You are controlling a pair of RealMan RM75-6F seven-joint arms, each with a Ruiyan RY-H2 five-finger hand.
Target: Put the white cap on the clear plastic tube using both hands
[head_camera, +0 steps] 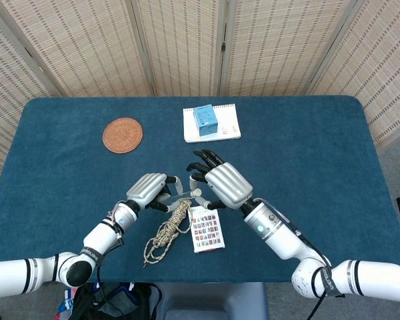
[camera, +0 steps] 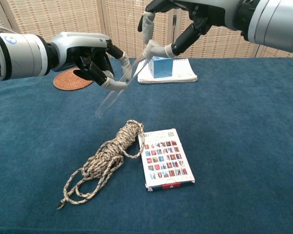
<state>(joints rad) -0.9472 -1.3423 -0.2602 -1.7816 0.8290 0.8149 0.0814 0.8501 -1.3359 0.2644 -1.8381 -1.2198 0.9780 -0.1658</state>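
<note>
I am holding the clear plastic tube (camera: 118,88) tilted above the table in my left hand (camera: 90,56), while my right hand (camera: 173,22) is pinching the small white cap (camera: 149,48) at its upper mouth. I am aligning cap with tube axis before pressing.

navy table (camera: 244,146), blue box (camera: 160,67), mottled beige rope (camera: 105,158).

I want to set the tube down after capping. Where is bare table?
The whole right side of the table, right of the notepad and card pack, is bare. So is the strip between the coaster and notepad. It is crowded at the rope under both hands.
</note>
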